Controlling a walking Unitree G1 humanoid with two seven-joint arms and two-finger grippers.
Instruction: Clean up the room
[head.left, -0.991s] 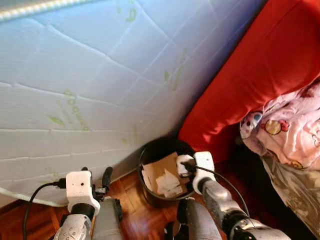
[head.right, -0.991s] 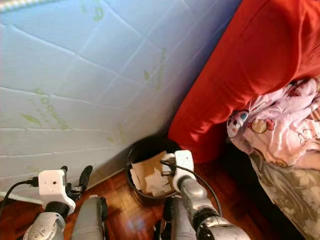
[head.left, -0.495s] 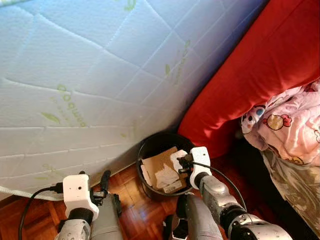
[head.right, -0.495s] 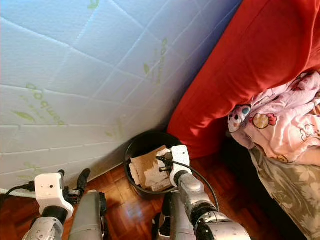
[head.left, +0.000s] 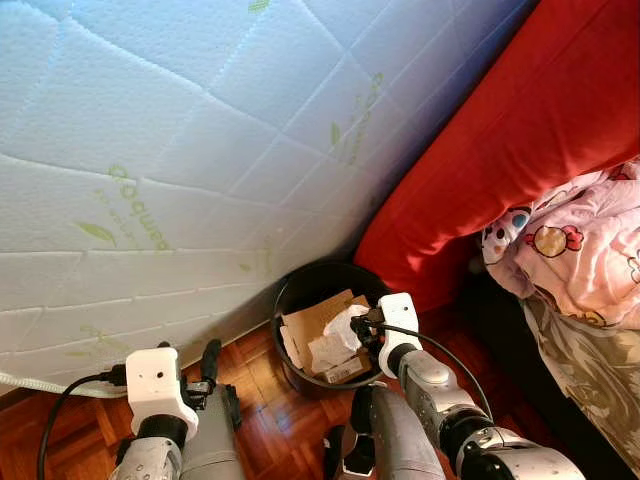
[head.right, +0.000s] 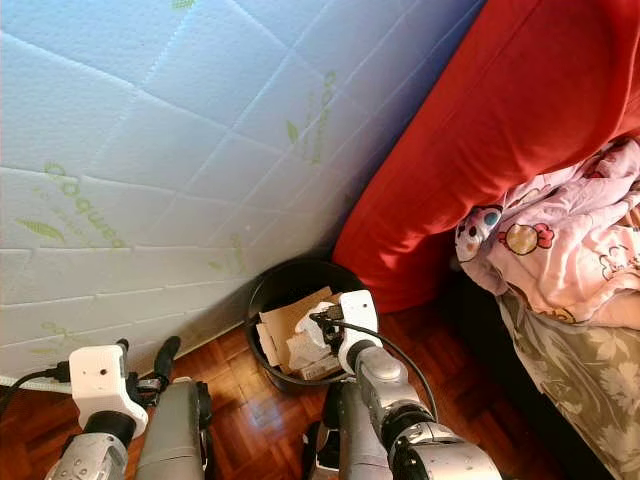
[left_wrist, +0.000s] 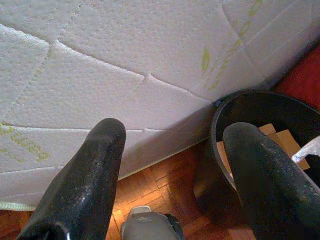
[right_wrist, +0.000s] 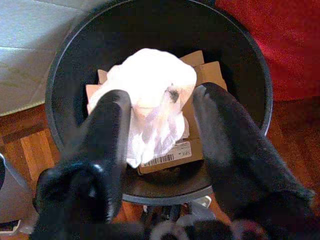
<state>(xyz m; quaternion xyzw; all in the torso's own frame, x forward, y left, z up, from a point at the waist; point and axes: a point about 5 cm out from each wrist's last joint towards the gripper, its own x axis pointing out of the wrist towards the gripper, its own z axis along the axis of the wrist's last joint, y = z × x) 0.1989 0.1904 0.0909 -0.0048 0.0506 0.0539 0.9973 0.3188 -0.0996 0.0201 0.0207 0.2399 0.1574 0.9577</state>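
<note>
Directly beneath the right end effector (right_wrist: 160, 130) stands the black bin (right_wrist: 250, 65), with flattened cardboard (right_wrist: 200, 150) lying in its bottom. Between the spread fingers sits a crumpled white wad of paper or plastic (right_wrist: 152, 85); the gap between the fingertips is narrower than the wad, and from the wrist view it appears to be free of them, lying on or dropping toward the cardboard, though contact cannot be ruled out. In the head view the same end effector (head.left: 368, 322) hovers at the near rim of the bin (head.left: 300, 290), the white wad (head.left: 345, 322) just ahead of its tips.

Off to the side, the left end effector (left_wrist: 175, 165) is held low over the wooden floor (left_wrist: 165, 175), fingers wide apart and empty, facing the quilted mattress (left_wrist: 125, 65) propped against the wall.

As a judgement, this piece of rubbish looks as good as binned. Beyond the right arm, a red cushion (head.left: 530, 130) and a rumpled pink cloth (head.left: 580, 250) may still need tidying.
</note>
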